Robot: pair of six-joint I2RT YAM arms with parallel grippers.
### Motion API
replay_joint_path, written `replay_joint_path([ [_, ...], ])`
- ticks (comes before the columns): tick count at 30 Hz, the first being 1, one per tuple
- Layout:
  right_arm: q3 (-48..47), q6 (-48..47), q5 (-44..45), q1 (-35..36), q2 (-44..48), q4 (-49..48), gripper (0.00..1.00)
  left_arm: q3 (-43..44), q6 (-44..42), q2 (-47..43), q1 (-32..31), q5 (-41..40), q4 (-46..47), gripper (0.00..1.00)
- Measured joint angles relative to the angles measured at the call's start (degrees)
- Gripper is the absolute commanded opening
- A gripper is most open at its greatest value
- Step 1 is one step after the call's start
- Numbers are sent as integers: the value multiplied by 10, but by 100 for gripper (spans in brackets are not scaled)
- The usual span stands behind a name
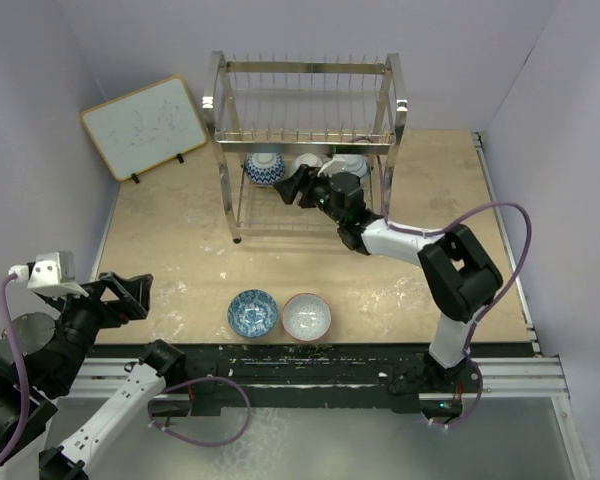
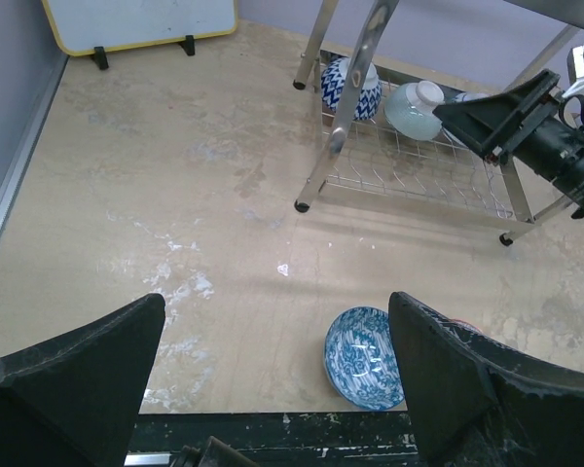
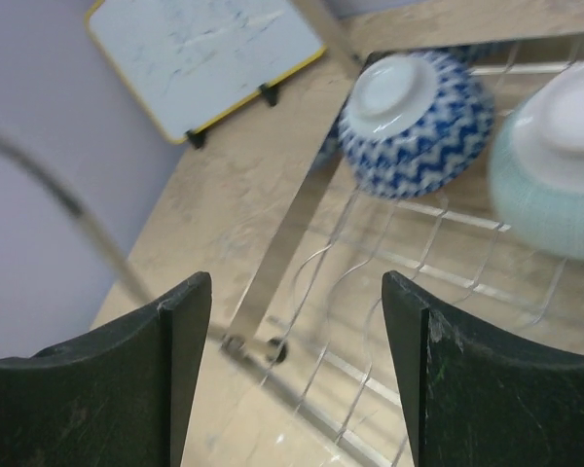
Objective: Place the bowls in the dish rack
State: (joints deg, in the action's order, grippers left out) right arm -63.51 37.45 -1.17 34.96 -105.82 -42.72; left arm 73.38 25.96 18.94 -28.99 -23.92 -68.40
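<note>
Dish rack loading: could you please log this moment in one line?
right gripper open at dish rack | left gripper open | two bowls on table

Left arm (image 1: 105,410): you see bulky black joint housings linked by smooth white tubes. A white camera block (image 1: 50,270) sits at the wrist. A thin purple-grey cable (image 1: 7,320) trails along the arm, with a second loop near the base.

Right arm (image 1: 460,270): same black joints, two white links (image 1: 400,238), and a long purple-grey lead (image 1: 526,245).

The left fingers (image 2: 78,379) are matte black wedges with pale, scuffed edges. The right fingers (image 3: 477,389) are the same black, finely scratched.
</note>
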Motion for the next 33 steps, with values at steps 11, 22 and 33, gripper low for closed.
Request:
replay_joint_path([
  [11, 196, 6, 65, 144, 160, 35, 72, -9, 5, 3, 0, 17, 12, 99],
  [22, 269, -35, 154, 289, 359, 200, 71, -40, 12, 3, 0, 27, 16, 99],
  [33, 231, -45, 230, 438, 315, 407, 71, -43, 16, -9, 0, 28, 16, 99],
])
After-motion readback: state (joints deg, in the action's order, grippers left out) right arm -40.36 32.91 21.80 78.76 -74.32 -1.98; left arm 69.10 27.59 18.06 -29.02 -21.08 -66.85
